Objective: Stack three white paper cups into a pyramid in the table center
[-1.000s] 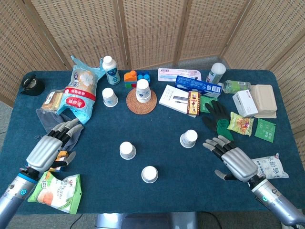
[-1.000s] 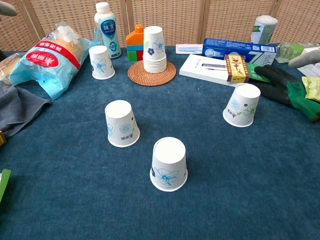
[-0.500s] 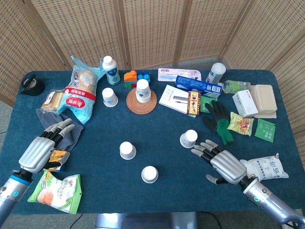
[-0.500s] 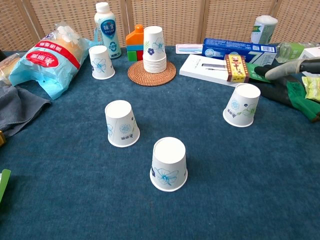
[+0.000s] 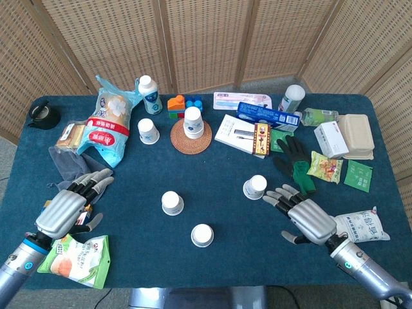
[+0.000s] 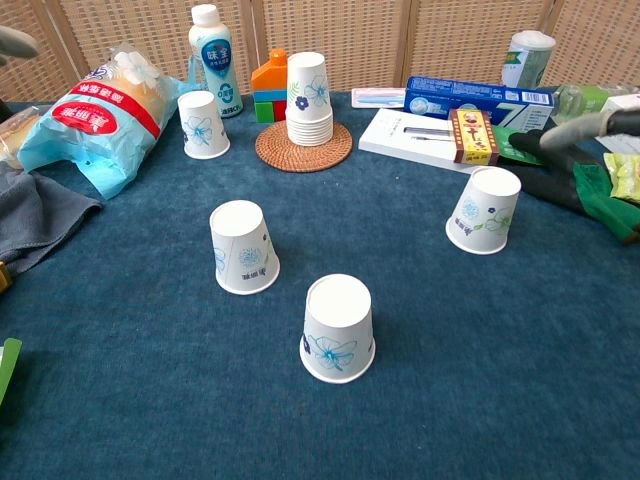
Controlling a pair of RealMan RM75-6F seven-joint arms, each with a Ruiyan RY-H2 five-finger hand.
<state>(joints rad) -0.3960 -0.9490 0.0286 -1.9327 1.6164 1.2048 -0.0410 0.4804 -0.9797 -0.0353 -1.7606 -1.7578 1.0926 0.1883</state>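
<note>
Right hand (image 5: pixel 308 217) hovers over the blue surface (image 5: pixel 225 193) with fingers spread, holding nothing — the nearest inverted paper cup (image 5: pixel 255 187) stands just beyond its fingertips. Two more cups (image 5: pixel 172 202) (image 5: pixel 202 235) stand apart, well off to its side. Left hand (image 5: pixel 69 205) is likewise spread and empty.

Milk bottle (image 5: pixel 148 89) beside snack bag (image 5: pixel 111 120) (red band), toy blocks (image 5: pixel 179 105), gloves (image 5: pixel 295 159) at rt.
</note>
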